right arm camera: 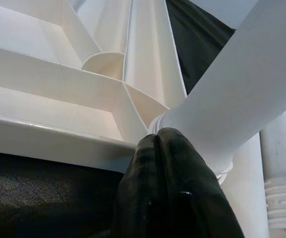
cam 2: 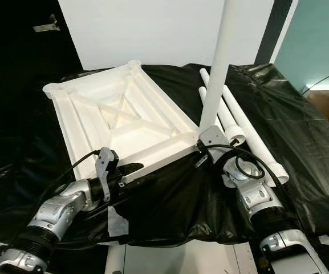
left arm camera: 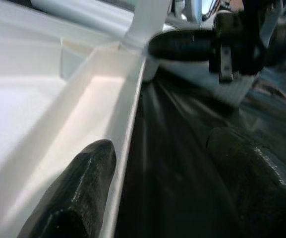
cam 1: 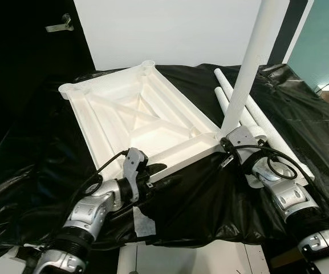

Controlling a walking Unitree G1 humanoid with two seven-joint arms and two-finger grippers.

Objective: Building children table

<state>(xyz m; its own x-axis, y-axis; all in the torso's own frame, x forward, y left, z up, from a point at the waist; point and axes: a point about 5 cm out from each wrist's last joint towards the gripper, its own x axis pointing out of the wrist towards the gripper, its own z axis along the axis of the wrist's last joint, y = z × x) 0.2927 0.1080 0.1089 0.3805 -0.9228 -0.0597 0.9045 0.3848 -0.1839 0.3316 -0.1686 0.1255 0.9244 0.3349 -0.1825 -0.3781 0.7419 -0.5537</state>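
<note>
Right pincer (cam 1: 231,138): closed on nothing, resting against the base of the upright leg (cam 1: 250,71), at the near right corner of the tabletop; in the right wrist view its black fingers (right arm camera: 175,183) press against the white tube just where it meets the corner socket.
Left pincer (cam 1: 163,173): fingers apart, straddling the near rim of the tabletop; the left wrist view shows one finger (left arm camera: 76,196) inside the rim and the other outside, over the black sheet.
Tabletop (cam 1: 135,114): white plastic, lying upside down with its ribs and cross-braces up, on the black sheet toward the far left of the surface; round sockets show at its far corners.
Upright leg: white tube standing in the near right socket, leaning slightly away from the robot.
Spare legs (cam 1: 261,123): white tubes lying side by side on the sheet, just right of the tabletop, behind the right arm.
Black sheet (cam 1: 301,108): crumpled plastic covering the surface, hanging over its near edge.
Beyond: white wall panel and a dark door with a metal handle (cam 1: 60,24).
</note>
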